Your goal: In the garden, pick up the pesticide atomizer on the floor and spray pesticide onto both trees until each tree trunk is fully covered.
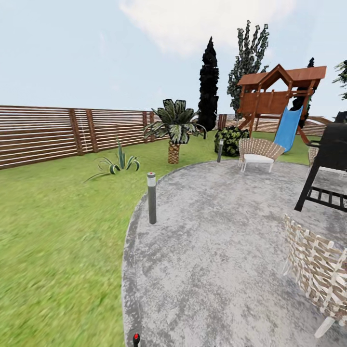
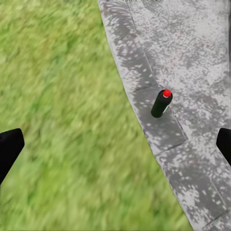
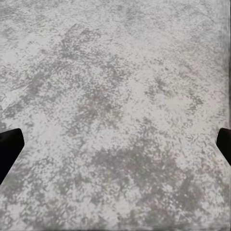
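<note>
The pesticide atomizer (image 2: pixel 161 103), a dark bottle with a red cap, stands on the grey paving close to the lawn edge. Its red cap also peeks in at the bottom of the head view (image 1: pixel 136 339). My left gripper (image 2: pixel 115 149) hangs open above the grass-paving border, well clear of the bottle. My right gripper (image 3: pixel 115 147) is open over bare paving with nothing between its fingers. One tree (image 1: pixel 248 58) with a mottled green-and-white crown rises far off behind the playset; its trunk is hidden.
A grey bollard (image 1: pixel 152 197) stands at the paving edge, with a second bollard (image 1: pixel 220 150) further back. Wicker chairs (image 1: pixel 318 270) (image 1: pixel 258 152), a black grill (image 1: pixel 327 164), a playset with a slide (image 1: pixel 284 106), a palm (image 1: pixel 174 127), a dark conifer (image 1: pixel 208 86) and a slat fence (image 1: pixel 58 132) surround the lawn.
</note>
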{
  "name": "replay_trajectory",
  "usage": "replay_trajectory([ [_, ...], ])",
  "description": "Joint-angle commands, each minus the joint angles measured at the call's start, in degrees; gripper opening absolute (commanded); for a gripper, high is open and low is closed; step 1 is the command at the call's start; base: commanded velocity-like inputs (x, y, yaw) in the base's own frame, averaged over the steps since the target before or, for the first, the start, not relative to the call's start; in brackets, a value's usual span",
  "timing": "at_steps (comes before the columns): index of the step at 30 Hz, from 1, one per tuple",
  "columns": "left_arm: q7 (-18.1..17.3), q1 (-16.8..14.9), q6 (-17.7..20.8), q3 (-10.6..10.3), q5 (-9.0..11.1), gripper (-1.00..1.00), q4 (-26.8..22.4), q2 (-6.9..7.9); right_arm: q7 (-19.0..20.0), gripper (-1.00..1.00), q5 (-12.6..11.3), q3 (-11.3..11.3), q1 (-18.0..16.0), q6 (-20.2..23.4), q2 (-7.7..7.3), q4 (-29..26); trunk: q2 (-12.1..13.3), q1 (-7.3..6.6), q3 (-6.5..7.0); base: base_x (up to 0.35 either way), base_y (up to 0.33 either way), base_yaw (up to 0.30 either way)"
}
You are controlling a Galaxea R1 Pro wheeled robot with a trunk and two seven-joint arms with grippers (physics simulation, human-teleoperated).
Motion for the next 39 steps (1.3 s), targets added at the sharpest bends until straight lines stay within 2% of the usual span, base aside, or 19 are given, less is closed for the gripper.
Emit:
replay_trajectory([
  [1, 0.0, 0.0, 0.0, 0.0, 0.0, 1.0, 0.0, 0.0, 0.0, 1.0, 0.0, 0.0, 0.0, 0.0, 0.0, 0.0, 0.0, 0.0, 0.0, 0.0, 0.091, -0.254],
  [12, 0.3, 0.0, 0.0, 0.0, -0.2, 1.0, -0.1, -0.21, 0.0, 1.0, 0.0, 0.0, 0.0, 0.0, 0.0, 0.0, 0.0, 0.0, 0.0, 0.0, 0.02, -0.239],
  [21, 0.5, -0.6, 0.3, 0.0, -0.3, 1.0, -1.1, -0.43, 0.2, 1.0, 0.3, 0.5, 0.0, -0.1, 0.06, -0.6, 0.0, 0.0, 0.0, 0.0, 0.0, -0.04],
  [24, 0.5, -3.5, 0.8, -0.3, -0.8, 1.0, -3.6, -0.46, 0.2, 1.0, 0.4, 3.2, -0.3, 0.0, 0.24, -3.6, 0.0, 0.0, 0.0, 0.0, 0.0, -0.002],
  [26, 0.5, -7.1, 1.1, -0.4, -1.0, 1.0, -4.7, -0.55, 0.2, 1.0, 0.4, 6.3, -1.0, 0.1, 0.49, -7.7, 0.0, 0.0, 0.0, 0.0, 0.0, 0.0],
  [28, 0.6, -9.7, 1.2, -0.5, -1.1, 1.0, -4.9, -0.66, 0.1, 1.0, 0.4, 8.1, -2.3, 0.4, 0.63, -11.0, 0.0, 0.0, 0.0, 0.0, 0.0, 0.0],
  [30, 0.8, -10.9, 1.2, -0.6, -1.2, 1.0, -4.9, -0.85, 0.0, 1.0, 0.5, 9.1, -3.8, 0.9, 0.75, -13.4, 0.0, 0.0, 0.0, 0.0, 0.0, 0.0],
  [32, 1.3, -11.8, 1.2, -0.9, -1.2, 1.0, -5.0, -1.1, -0.1, 1.0, 0.5, 10.3, -6.8, 4.1, 1.22, -17.1, 0.0, 0.0, 0.0, 0.0, 0.0, 0.0],
  [33, 1.8, -12.0, 1.1, -1.0, -1.2, 1.0, -4.9, -1.15, -0.1, 1.0, 0.5, 10.7, -8.6, 7.6, 1.73, -19.1, 0.0, 0.0, 0.0, 0.0, 0.0, 0.0],
  [34, 2.0, -12.0, 1.1, -1.0, -1.1, 1.0, -4.9, -1.15, -0.2, 1.0, 0.5, 10.8, -9.2, 8.9, 1.98, -19.7, 0.0, 0.0, 0.0, 0.0, 0.0, 0.0],
  [35, 2.2, -12.1, 1.2, -1.0, -1.2, 1.0, -4.9, -1.19, -0.2, 1.0, 0.5, 10.9, -10.6, 12.2, 2.93, -21.1, 0.0, 0.0, 0.0, 0.0, 0.0, 0.0],
  [39, 2.4, -12.2, 1.2, -1.0, -1.1, 1.0, -5.2, -1.2, -0.2, 1.0, 0.7, 11.1, -12.6, 15.3, 4.84, -22.4, 0.0, 0.0, 0.0, 0.0, 0.0, 0.0],
])
